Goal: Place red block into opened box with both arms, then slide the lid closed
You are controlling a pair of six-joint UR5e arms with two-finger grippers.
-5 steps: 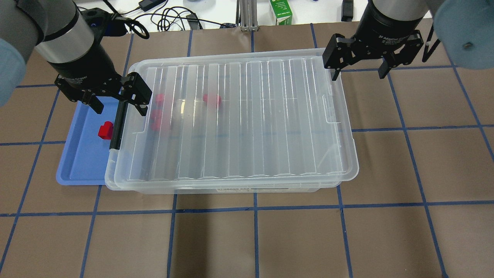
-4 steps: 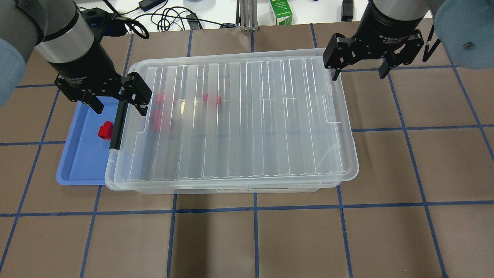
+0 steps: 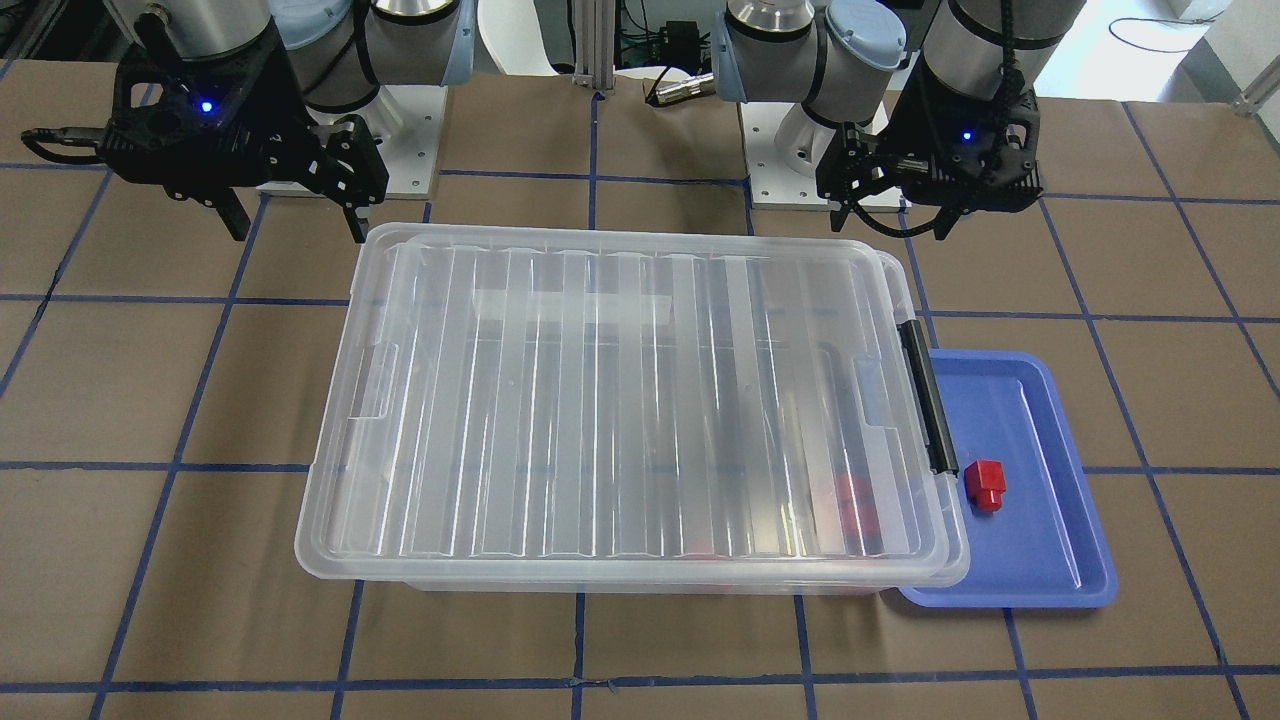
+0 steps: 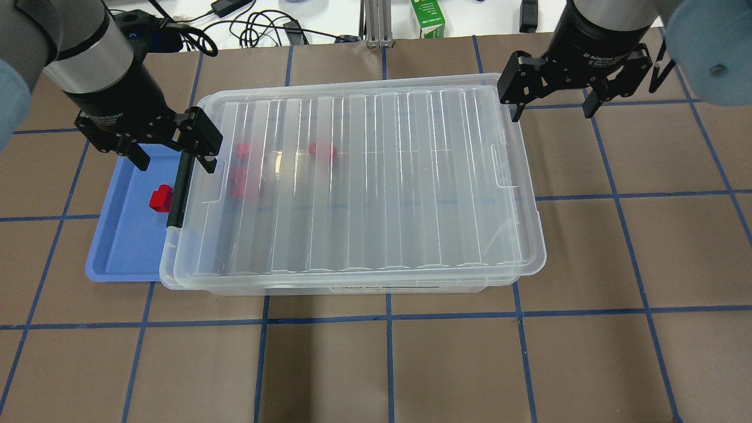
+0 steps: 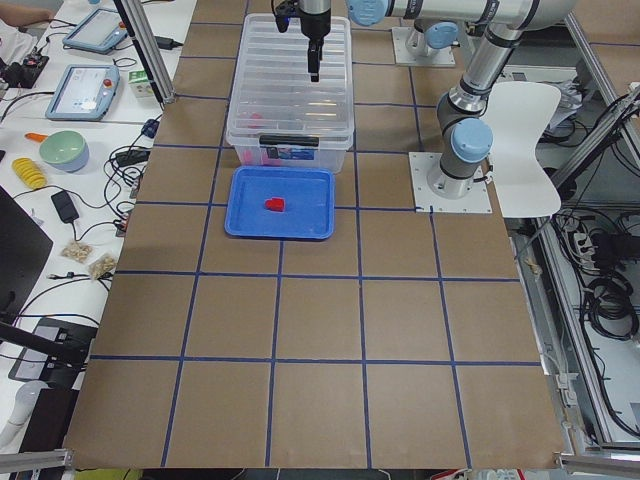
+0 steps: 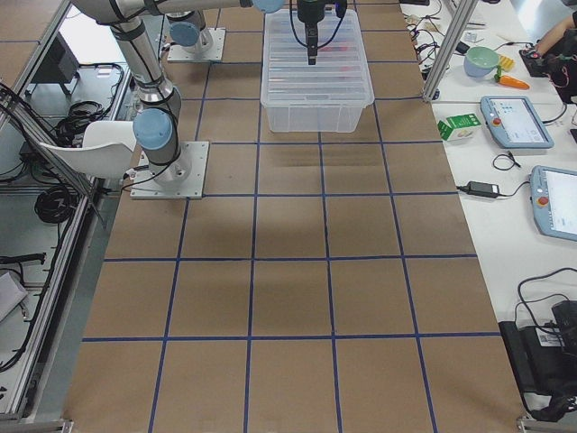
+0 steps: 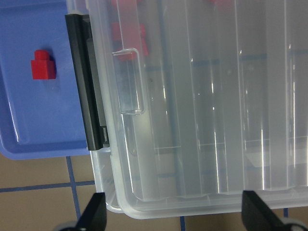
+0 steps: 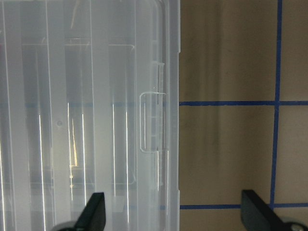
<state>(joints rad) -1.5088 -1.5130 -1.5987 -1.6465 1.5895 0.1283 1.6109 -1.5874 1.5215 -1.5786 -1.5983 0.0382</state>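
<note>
One red block (image 4: 160, 198) lies on the blue tray (image 4: 120, 247), also seen in the left wrist view as the red block (image 7: 44, 64). The clear box (image 4: 169, 267) stands beside the tray, its black bar (image 4: 179, 188) at that end. The ribbed lid (image 4: 376, 182) lies flat on the box and covers nearly all of it. Blurred red blocks (image 4: 323, 151) show through the lid. My left gripper (image 4: 174, 157) hangs open above the black bar's far end. My right gripper (image 4: 553, 108) hangs open over the lid's far right corner. Neither holds anything.
Cables (image 4: 258, 26) and a green carton (image 4: 427, 17) lie beyond the table's far edge. Brown table surface (image 4: 388, 364) with blue grid lines spreads in front of the box and to its right.
Both grippers have drifted a little outward and away from the box, the left one leftward, the right one rightward. Lid, box and blocks have stayed put.
</note>
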